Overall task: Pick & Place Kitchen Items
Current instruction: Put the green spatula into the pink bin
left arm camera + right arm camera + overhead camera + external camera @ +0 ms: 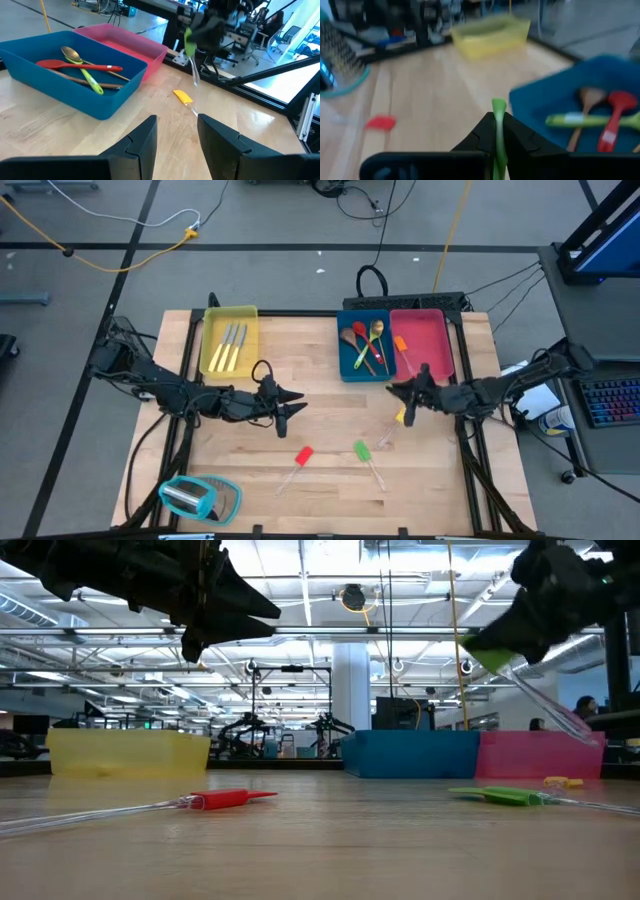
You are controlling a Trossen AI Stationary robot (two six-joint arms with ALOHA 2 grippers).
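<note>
My right gripper (397,392) hangs above the table in front of the pink tray (436,358), shut on a green-headed spatula (189,39) with a clear handle. My left gripper (292,408) is open and empty over the table's middle, pointing toward the right gripper. A yellow-headed spatula (400,417), a second green-headed spatula (362,450) and a red-headed spatula (303,455) lie flat on the table. Spoons (362,340) lie in the blue tray (345,365). Silver cutlery (230,345) lies in the yellow tray (212,320). An orange spatula (400,343) lies in the pink tray. My right gripper pinches the spatula's green head end (498,111) between its two fingers, and the head shows just past the fingertips. The clear handle (555,712) hangs slanting down below the gripper, and the spatula looks clear of the table.
A teal-and-clear rounded object (200,498) sits at the table's near left corner. The three trays stand along the far edge. Bare wood lies between the two grippers and near the table's front edge.
</note>
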